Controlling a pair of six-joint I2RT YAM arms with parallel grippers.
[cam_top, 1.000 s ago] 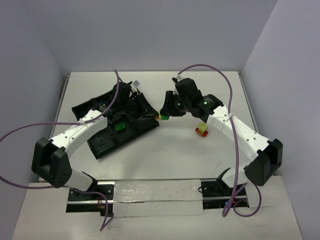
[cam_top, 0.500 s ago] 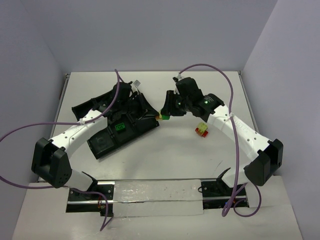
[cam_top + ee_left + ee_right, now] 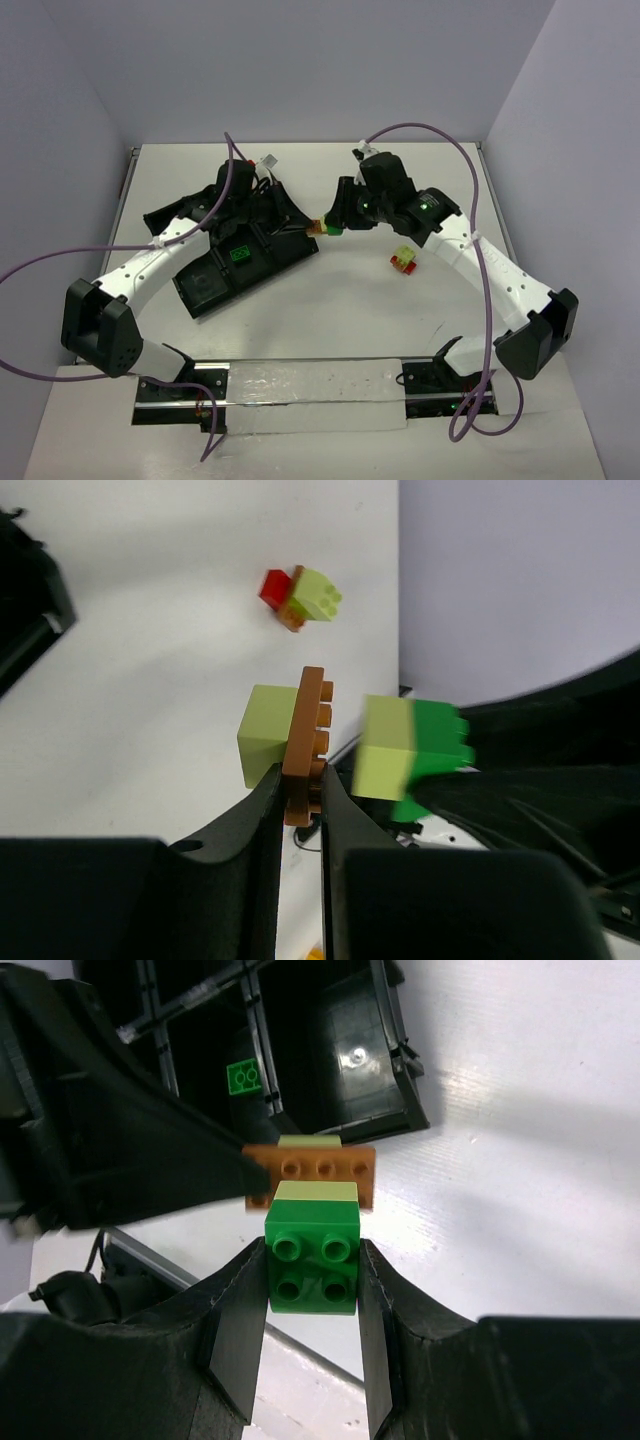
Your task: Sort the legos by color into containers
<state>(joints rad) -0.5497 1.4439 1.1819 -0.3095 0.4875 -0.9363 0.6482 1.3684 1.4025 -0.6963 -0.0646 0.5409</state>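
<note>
**Two clamped grippers, a lego stack in two parts beside the tray's corner**

We see a smooth, matte white table [image 3: 330,320], closed in by pale walls [image 3: 300,70], with a dark rail [image 3: 175,395] along its near edge. The left arm [image 3: 150,262] and right arm [image 3: 490,270], white shells with black joints, reach in from the near corners and meet near the middle. Purple cables [image 3: 60,262] loop off both.

The tray [image 3: 200,290] is glossy black plastic lying askew at left-centre, with low walls cutting it into rectangular compartments. The left arm crosses above it and hides part of it from the top camera. One compartment holds a lone green brick [image 3: 240,253].

Just off the tray's right corner, above the table, the two grippers face each other.

- **Left gripper** [image 3: 300,773]: its fingers are pressed together on a thin orange plate [image 3: 305,730], held edge-on. A yellow-green block [image 3: 262,742] sits on the plate's smooth face.
- **Right gripper** [image 3: 312,1245]: it is clamped on a green four-stud brick [image 3: 312,1275], which carries a yellow-green cap [image 3: 315,1192] on its far end.

In the left wrist view a slim gap shows between the plate's studs and the cap, though that part is blurred. In the right wrist view they sit just beside each other, and we cannot tell whether they touch.

A loose cluster [image 3: 404,261] of red, orange and yellow-green legos lies on the table near the right arm, well apart from the tray.
</note>
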